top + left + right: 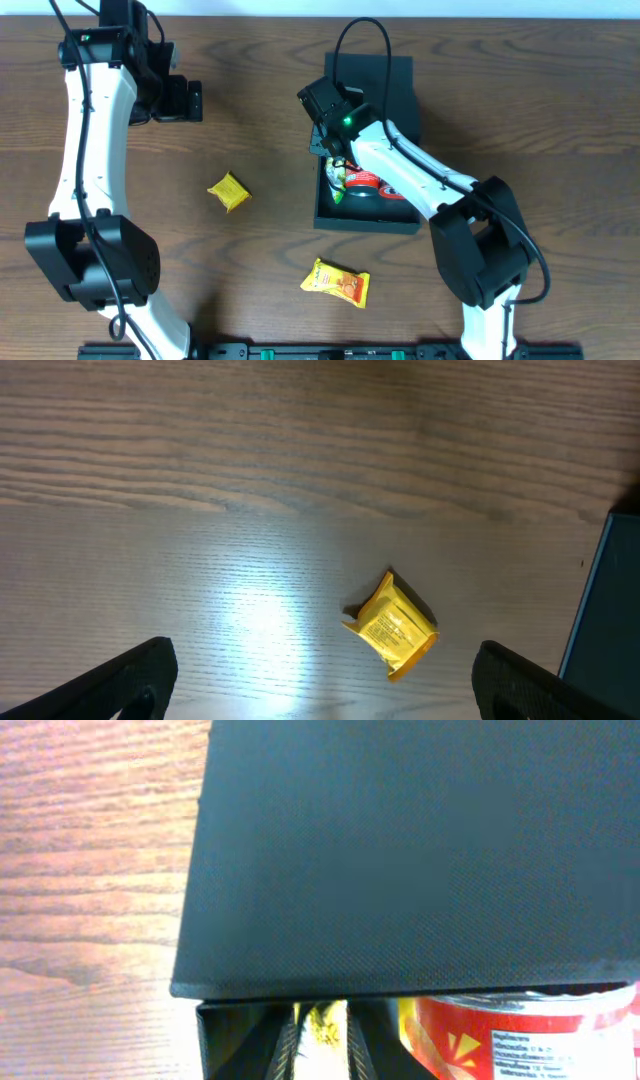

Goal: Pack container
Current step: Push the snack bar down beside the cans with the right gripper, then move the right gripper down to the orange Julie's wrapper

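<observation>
The dark teal container (327,218) stands right of the table's centre, its flap lid (385,80) open at the back. Inside lie a red can (372,185) and snack packets. My right gripper (337,160) reaches into the box's left side. In the right wrist view the gripper (322,1025) is shut on a yellow packet (322,1015), below the lid (400,850) and beside the can (520,1035). My left gripper (188,100) hangs at the far left, open and empty (320,690), above a small yellow packet (392,625) that lies left of the box (229,192).
A larger yellow-orange snack packet (336,282) lies on the wooden table in front of the container. The container's side shows at the right edge of the left wrist view (605,620).
</observation>
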`<action>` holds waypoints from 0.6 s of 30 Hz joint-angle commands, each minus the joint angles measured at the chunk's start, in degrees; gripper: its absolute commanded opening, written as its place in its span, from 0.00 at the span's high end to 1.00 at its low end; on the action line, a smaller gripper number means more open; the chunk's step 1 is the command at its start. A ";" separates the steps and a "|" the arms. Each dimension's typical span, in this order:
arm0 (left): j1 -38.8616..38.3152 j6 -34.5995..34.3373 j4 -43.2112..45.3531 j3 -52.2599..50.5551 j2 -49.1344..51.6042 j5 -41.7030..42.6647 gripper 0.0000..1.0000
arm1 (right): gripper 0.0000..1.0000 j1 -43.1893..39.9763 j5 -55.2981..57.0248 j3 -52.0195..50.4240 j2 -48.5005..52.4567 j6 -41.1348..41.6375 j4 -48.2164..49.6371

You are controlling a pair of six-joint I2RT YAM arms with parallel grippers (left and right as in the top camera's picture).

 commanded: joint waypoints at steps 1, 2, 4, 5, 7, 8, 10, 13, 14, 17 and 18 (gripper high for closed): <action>0.26 1.22 -0.15 -0.22 -0.87 1.07 0.05 | 0.74 -0.48 1.46 1.90 -0.63 -1.36 -2.03; 0.26 1.22 -0.11 -0.22 -1.03 1.07 0.05 | 0.64 -0.48 1.44 2.34 -1.31 -1.84 -2.56; 0.17 1.22 0.15 -0.22 -1.95 1.14 0.04 | 0.53 -0.48 2.82 2.80 -3.37 -2.84 -3.41; 0.17 1.25 0.37 -0.22 -2.62 1.16 0.04 | 0.51 -0.50 3.74 2.80 -4.63 -2.82 -4.13; 0.17 1.27 0.76 -0.22 -4.50 1.27 0.05 | 0.50 -0.57 5.38 2.80 -7.30 -2.58 -6.14; 0.17 1.27 0.94 -0.22 -5.64 1.25 0.05 | 0.49 -0.55 5.99 2.80 -8.61 -2.58 -7.28; 0.17 1.66 1.03 -0.22 -8.17 1.25 0.04 | 0.47 -0.55 6.38 2.80 -11.34 -2.58 -9.99; 0.17 1.90 0.44 -0.22 -11.74 1.01 0.05 | 0.44 -0.55 6.51 2.80 -15.45 -1.44 -14.80; 0.17 1.90 0.15 -0.22 -12.94 1.01 0.04 | 0.44 -0.50 6.49 2.80 -16.57 -1.05 -16.24; 0.17 1.88 -0.70 -0.22 -16.90 1.03 0.05 | 0.44 -0.20 6.40 2.80 -20.59 0.39 -22.56; 0.17 1.86 -0.85 -0.22 -18.12 1.05 0.04 | 0.44 0.09 6.47 2.78 -21.73 0.96 -25.11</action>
